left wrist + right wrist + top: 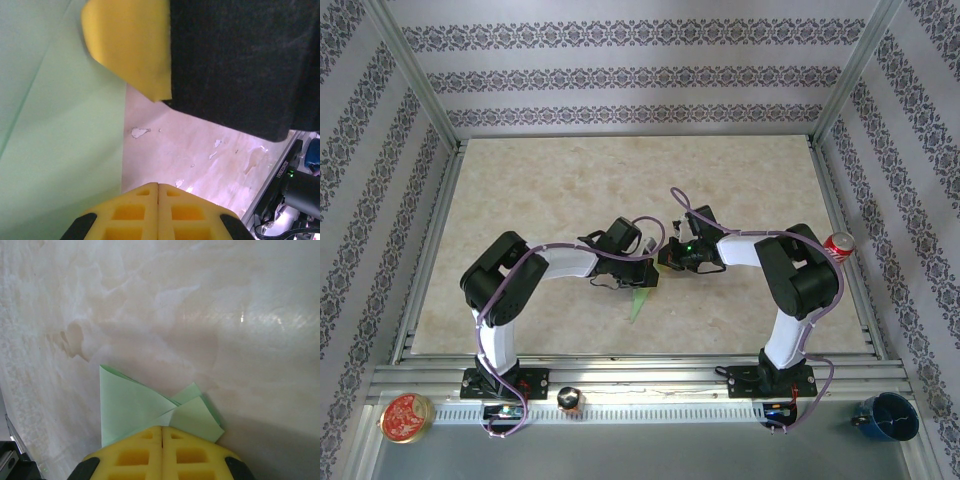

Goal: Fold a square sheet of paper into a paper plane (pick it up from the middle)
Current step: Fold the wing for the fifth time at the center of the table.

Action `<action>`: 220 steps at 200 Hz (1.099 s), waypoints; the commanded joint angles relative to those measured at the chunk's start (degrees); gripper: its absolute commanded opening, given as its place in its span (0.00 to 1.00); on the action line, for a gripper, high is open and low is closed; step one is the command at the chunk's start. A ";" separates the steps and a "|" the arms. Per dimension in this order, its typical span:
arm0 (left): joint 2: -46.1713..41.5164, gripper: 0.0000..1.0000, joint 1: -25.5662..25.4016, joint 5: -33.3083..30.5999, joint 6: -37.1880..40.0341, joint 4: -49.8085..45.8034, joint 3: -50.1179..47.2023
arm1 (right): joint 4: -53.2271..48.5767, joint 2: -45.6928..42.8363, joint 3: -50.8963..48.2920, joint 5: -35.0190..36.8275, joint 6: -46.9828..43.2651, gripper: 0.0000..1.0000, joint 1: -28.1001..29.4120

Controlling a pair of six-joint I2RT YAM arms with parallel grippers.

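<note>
The pale-green sheet of paper (640, 303) lies folded on the table between the two arms, its narrow point toward the near edge. My left gripper (648, 278) is shut, its tips (158, 186) just right of the paper's (60, 140) edge with nothing between them. My right gripper (667, 262) is shut too, its tips (162, 429) over the layered flaps of the paper (135, 407); I cannot tell whether it pinches a layer. One yellow right finger (130, 45) shows at the top of the left wrist view.
A red can (839, 246) stands at the table's right edge beside the right arm. On the near rail sit a red tin (406, 417), a small dark object (568, 399) and a blue cup (887, 415). Metal frame posts border the table.
</note>
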 commanded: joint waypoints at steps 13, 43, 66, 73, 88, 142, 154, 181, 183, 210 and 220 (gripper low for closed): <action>1.34 0.07 -0.85 -1.73 1.39 -2.16 1.24 | -1.69 2.52 -1.47 3.00 0.42 0.00 0.49; 1.99 0.06 -0.97 -2.82 2.06 -3.43 -0.06 | -1.64 2.50 -1.65 3.16 0.42 0.00 0.49; 1.20 0.05 -1.14 -3.05 2.21 -3.62 -2.38 | -1.77 2.71 -1.78 3.26 0.23 0.00 0.49; 0.94 0.05 -1.23 -3.02 2.16 -3.71 -3.14 | -1.86 2.72 -1.78 3.26 0.17 0.00 0.49; -0.17 0.05 -1.45 -2.84 2.01 -3.69 -5.10 | -2.08 2.89 -1.79 3.35 0.15 0.00 0.40; -4.68 0.05 -1.74 -2.67 2.31 -4.91 -9.56 | -2.48 3.24 -1.43 3.70 -0.11 0.00 0.22; -5.21 0.05 -1.74 -2.45 2.51 -5.12 -10.16 | -2.48 3.33 -1.38 3.70 -0.03 0.00 0.22; -6.88 0.05 -1.96 -1.57 2.45 -5.35 -11.98 | -2.48 3.42 -1.43 3.70 -0.11 0.00 0.23; -7.06 0.05 -1.98 -1.53 2.43 -5.34 -12.11 | -2.48 3.42 -1.45 3.70 -0.11 0.00 0.25; -9.46 0.05 -2.11 -1.18 2.14 -5.34 -14.96 | -2.56 3.42 -1.43 3.79 -0.11 0.00 0.22; -10.34 0.05 -2.11 -1.08 2.29 -5.88 -15.79 | -2.56 3.51 -1.38 3.81 -0.11 0.00 0.22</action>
